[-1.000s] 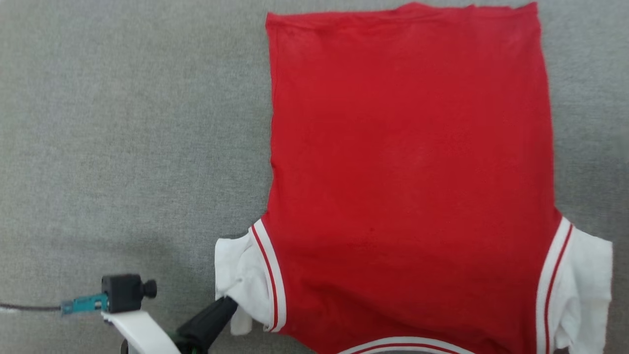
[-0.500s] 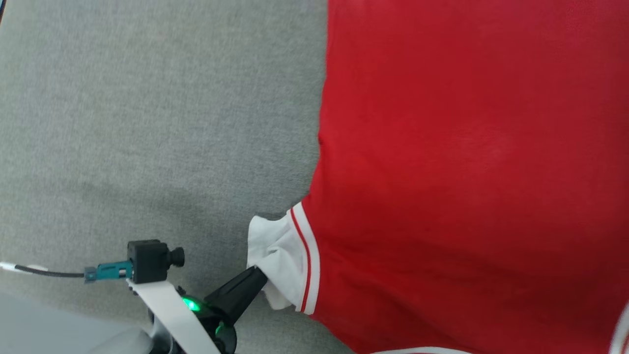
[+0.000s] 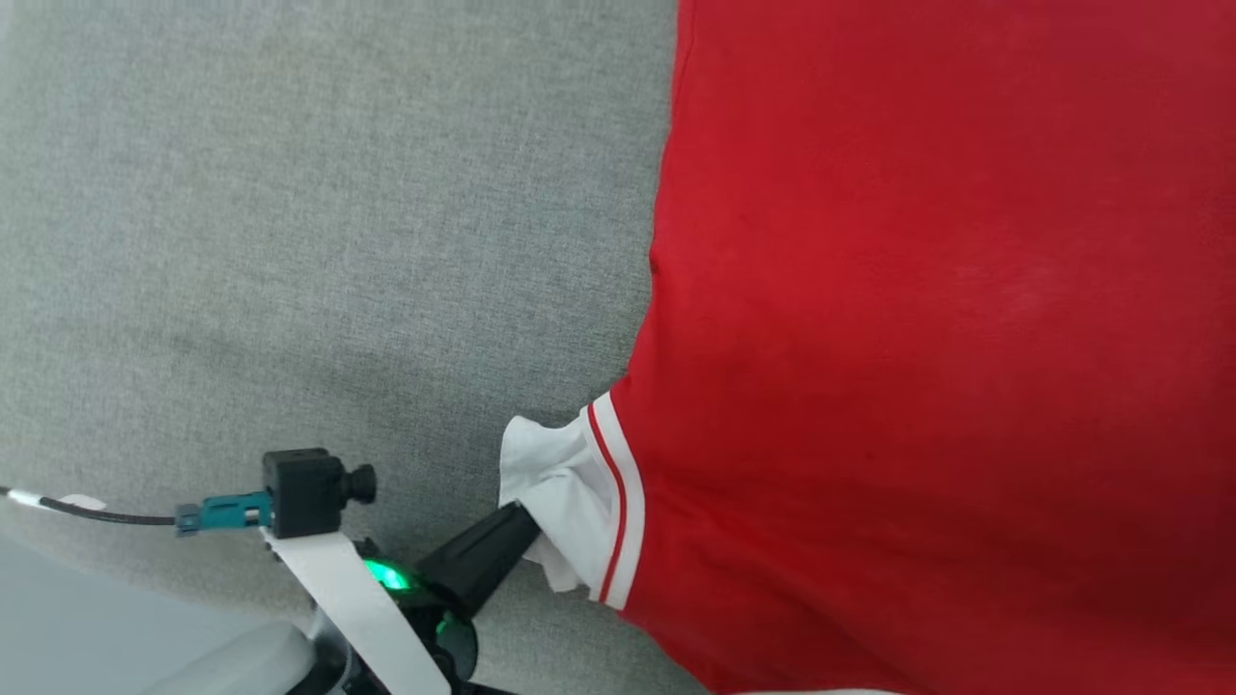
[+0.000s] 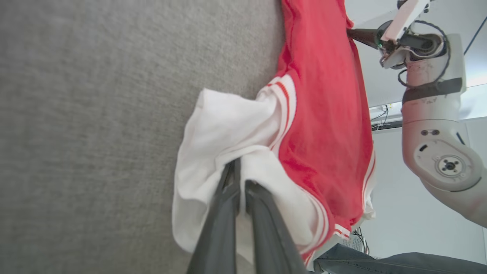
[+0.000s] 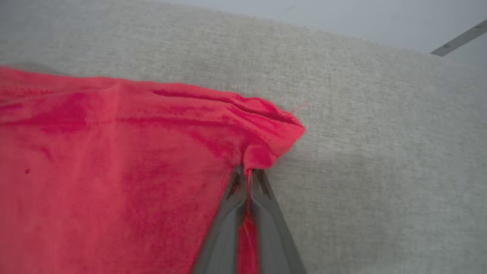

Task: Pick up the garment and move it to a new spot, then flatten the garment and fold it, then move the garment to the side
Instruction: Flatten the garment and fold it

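Observation:
The garment (image 3: 917, 338) is a bright red shirt lying on the grey cloth surface (image 3: 290, 241), at the right of the head view. Its white sleeve end (image 3: 555, 483) with red-striped trim bunches up at its left side. My left gripper (image 3: 526, 526) is shut on that sleeve; the left wrist view shows the left gripper (image 4: 240, 180) pinching the white sleeve (image 4: 228, 125). In the right wrist view my right gripper (image 5: 248, 173) is shut on a red corner of the garment (image 5: 114, 152), puckering it. In the left wrist view, the right gripper (image 4: 352, 32) meets the far red edge.
The left wrist camera (image 3: 309, 487) and its cable sit above the left arm. The surface's edge, with pale floor (image 3: 58, 627) beyond, runs at the lower left. My pale right forearm (image 4: 437, 133) stands past the garment. Bare grey cloth lies left of the shirt.
The head camera has moved: the garment now sits larger and farther right in its view. The left gripper keeps its hold on the white sleeve.

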Available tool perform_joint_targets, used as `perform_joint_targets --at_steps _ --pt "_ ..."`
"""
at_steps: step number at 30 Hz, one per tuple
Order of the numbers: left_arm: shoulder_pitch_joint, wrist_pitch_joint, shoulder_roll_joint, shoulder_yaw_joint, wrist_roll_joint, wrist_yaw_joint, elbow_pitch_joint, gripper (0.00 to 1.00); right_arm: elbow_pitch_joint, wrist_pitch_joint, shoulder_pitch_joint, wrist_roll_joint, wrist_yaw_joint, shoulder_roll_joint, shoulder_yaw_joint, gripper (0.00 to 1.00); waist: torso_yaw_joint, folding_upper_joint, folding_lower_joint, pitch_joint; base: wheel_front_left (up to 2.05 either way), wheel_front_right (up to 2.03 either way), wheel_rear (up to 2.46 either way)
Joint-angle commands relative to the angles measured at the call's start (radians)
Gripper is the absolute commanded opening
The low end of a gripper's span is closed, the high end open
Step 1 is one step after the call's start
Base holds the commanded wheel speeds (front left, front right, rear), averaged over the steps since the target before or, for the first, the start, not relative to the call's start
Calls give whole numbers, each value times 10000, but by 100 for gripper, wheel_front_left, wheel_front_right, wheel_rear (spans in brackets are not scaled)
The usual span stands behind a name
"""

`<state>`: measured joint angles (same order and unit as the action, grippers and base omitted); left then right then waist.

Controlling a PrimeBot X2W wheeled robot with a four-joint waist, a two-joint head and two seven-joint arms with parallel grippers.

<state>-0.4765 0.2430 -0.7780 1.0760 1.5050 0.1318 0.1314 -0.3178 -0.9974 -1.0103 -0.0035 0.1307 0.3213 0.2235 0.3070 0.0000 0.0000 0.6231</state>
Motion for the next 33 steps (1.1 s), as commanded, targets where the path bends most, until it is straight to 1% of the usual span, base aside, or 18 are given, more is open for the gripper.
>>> perform_joint_targets --at_steps 1,5,8,11,13,16,18,21,26,29,31,33 --pt "-82 73 -55 -8 79 -23 -77 0 -113 53 379 82 0 34 -20 0 -209 0 0 -331 0 0 0" --pt "228 156 -220 -60 188 -23 -214 0 174 325 877 749 0 280 -338 0 -620 0 0 -1093 0 0 0" --pt "496 199 -308 -195 281 -23 -284 0 761 89 1772 1551 0 645 -514 0 -919 0 0 -1622 0 0 0" --pt "782 210 -362 -373 282 -23 -377 0 1741 -383 3068 2541 0 1092 -602 0 -1206 0 0 -2062 0 0 0" --pt "1009 221 -403 -509 283 -23 -491 0 2521 -733 4122 3140 0 1326 -427 0 -1408 0 0 -2323 0 0 0" --pt "1387 226 -352 -909 194 -23 -727 0 3817 -1116 6023 3723 0 1416 -115 0 -1686 0 0 -2662 0 0 0" --pt "1668 226 -307 -1118 155 -23 -831 0 4667 -1274 7349 4092 0 1243 136 0 -1829 0 0 -2858 0 0 0" --pt "2015 227 -271 -1427 99 -23 -877 0 5936 -1499 9282 4533 0 622 368 0 -2035 0 0 -3036 0 0 0" --pt "2377 228 -277 -1681 52 -23 -861 0 7409 -1642 12008 4924 0 -375 37 0 -2222 0 0 -3177 0 0 0" --pt "2385 229 -278 -1731 10 -23 -866 0 7893 -1527 13057 4955 0 -828 -278 0 -2257 0 0 -3220 0 0 0" --pt "2417 229 -293 -1757 32 -23 -847 0 8010 -1423 13475 4921 0 -970 -515 0 -2295 0 0 -3240 0 0 0" --pt "2435 229 -308 -1771 32 -23 -847 0 8033 -1322 13560 4925 0 -1022 -609 0 -2314 0 0 -3250 0 0 0"
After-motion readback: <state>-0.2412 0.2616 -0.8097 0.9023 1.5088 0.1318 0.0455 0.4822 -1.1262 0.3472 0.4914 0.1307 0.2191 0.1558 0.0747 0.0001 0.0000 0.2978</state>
